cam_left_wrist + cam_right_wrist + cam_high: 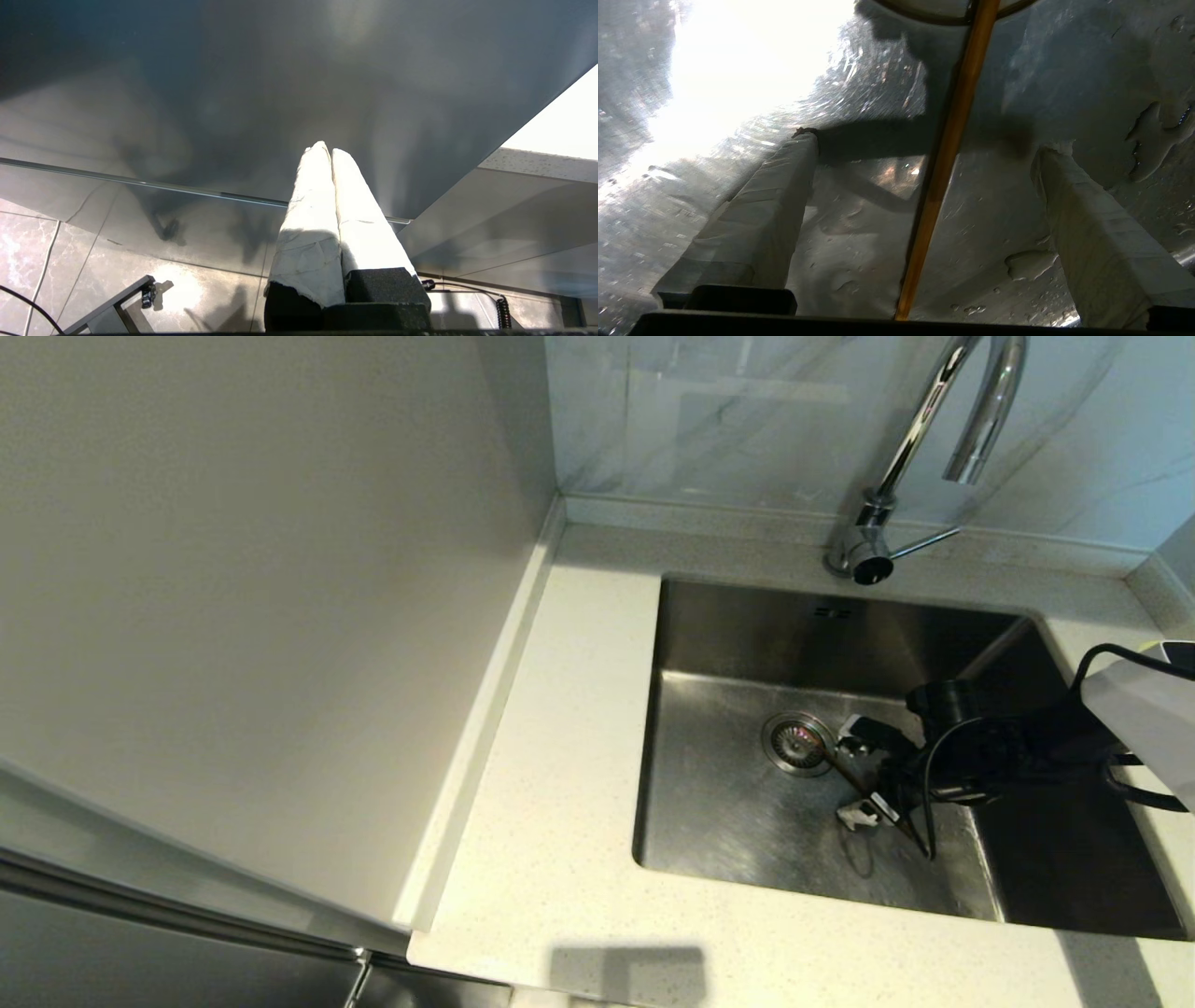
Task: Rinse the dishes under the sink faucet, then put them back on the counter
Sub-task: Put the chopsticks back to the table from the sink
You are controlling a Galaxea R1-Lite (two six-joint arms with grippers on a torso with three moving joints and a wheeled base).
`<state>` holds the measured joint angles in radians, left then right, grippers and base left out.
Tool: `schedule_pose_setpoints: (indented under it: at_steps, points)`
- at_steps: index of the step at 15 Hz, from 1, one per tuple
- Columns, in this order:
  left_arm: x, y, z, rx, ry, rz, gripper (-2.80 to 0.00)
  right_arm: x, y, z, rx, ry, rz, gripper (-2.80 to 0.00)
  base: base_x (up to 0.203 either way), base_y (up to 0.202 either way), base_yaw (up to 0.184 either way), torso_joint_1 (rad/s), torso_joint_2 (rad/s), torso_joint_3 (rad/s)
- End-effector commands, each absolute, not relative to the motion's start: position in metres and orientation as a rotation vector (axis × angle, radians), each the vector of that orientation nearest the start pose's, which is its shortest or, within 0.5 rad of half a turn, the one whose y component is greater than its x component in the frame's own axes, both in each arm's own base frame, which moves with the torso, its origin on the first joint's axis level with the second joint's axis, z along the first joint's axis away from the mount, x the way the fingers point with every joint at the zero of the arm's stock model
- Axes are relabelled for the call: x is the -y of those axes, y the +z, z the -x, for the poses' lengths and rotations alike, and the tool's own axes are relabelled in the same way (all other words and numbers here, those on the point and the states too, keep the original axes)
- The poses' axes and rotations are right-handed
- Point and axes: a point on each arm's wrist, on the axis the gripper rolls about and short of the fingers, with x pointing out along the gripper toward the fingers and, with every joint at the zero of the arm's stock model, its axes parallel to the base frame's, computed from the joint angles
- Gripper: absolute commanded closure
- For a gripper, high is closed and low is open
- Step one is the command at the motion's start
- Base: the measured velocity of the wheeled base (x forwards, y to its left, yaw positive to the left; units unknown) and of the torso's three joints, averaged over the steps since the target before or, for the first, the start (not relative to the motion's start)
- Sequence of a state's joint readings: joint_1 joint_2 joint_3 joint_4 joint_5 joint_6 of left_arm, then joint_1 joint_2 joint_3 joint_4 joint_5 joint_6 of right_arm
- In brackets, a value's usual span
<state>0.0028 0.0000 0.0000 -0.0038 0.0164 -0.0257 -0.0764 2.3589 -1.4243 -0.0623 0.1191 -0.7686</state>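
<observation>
A thin brown chopstick point(840, 775) point(943, 158) lies on the wet floor of the steel sink point(728, 821), one end by the round drain strainer point(798, 742). My right gripper point(857, 770) point(929, 145) is low in the basin and open. Its taped fingers point(775, 219) stand on either side of the chopstick, apart from it. The chrome faucet point(934, 429) rises behind the sink with its side lever point(924, 543) pointing right; no water is running. Both bowls are out of view. My left gripper point(327, 150) is shut on nothing, parked below counter level.
The off-white speckled counter point(560, 803) surrounds the sink on its left and front. A tall pale wall panel point(261, 616) stands along the counter's left side. Water drops point(1029, 263) lie on the basin floor. In front of the left gripper is a grey cabinet front point(233, 93).
</observation>
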Motion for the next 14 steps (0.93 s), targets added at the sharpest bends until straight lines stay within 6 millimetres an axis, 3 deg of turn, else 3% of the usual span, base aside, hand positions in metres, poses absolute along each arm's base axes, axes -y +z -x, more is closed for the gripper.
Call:
schedule_pose_setpoints:
  at_steps: [1, 4, 5, 14]
  points:
    - [-0.0003, 0.0759, 0.023, 0.008, 0.02, 0.026, 0.0, 0.0323, 0.0337, -0.4462, -0.803, 0.37, 0.639, -2.8, 0.0, 0.0, 0.0, 0.0, 0.0, 0.0]
    - [-0.0003, 0.0759, 0.023, 0.008, 0.02, 0.026, 0.0, 0.0329, 0.0299, -0.4475, -0.809, 0.371, 0.636, -2.8, 0.0, 0.0, 0.0, 0.0, 0.0, 0.0]
    - [-0.0003, 0.0759, 0.023, 0.008, 0.02, 0.026, 0.0, 0.0331, 0.029, -0.4475, -0.811, 0.371, 0.635, 0.0, 0.0, 0.0, 0.0, 0.0, 0.0, 0.0]
    - [-0.0003, 0.0759, 0.023, 0.008, 0.02, 0.026, 0.0, 0.0333, 0.0266, -0.4472, -0.818, 0.364, 0.638, 0.0, 0.0, 0.0, 0.0, 0.0, 0.0, 0.0]
